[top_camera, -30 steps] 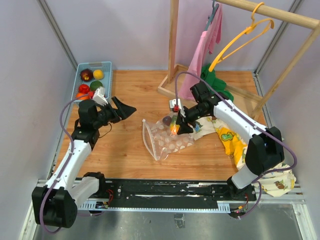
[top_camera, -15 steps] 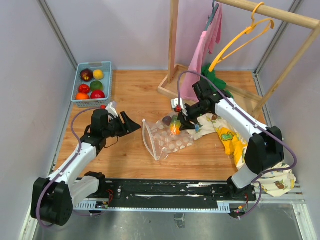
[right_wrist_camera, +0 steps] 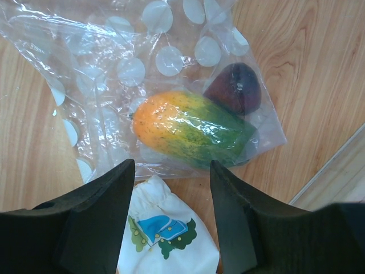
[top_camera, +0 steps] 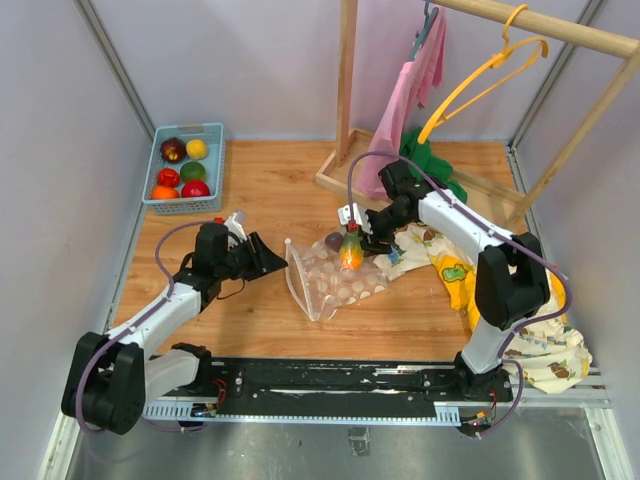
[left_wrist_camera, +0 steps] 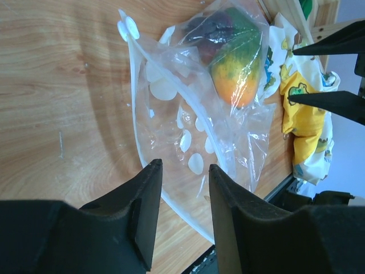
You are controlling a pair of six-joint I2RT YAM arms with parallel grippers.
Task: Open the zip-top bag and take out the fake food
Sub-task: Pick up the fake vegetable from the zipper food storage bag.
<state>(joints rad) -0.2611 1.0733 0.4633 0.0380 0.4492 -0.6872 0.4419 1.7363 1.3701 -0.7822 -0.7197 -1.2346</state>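
we count two pieces of fake food (right_wrist_camera: 191, 128) inside the zip-top bag (top_camera: 335, 285) between the grippers: one orange-green, one dark purple. six more in the blue basket (top_camera: 188, 128), and only the top view shows those. left gripper (left_wrist_camera: 183, 166) narrowly parted over the zip edge, right gripper (right_wrist_camera: 171, 164) spread above the fruit.

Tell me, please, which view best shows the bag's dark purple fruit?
Right wrist: the dark purple fruit shows large and clear. Left wrist shows it dim near the top edge; the top view, a small spot.
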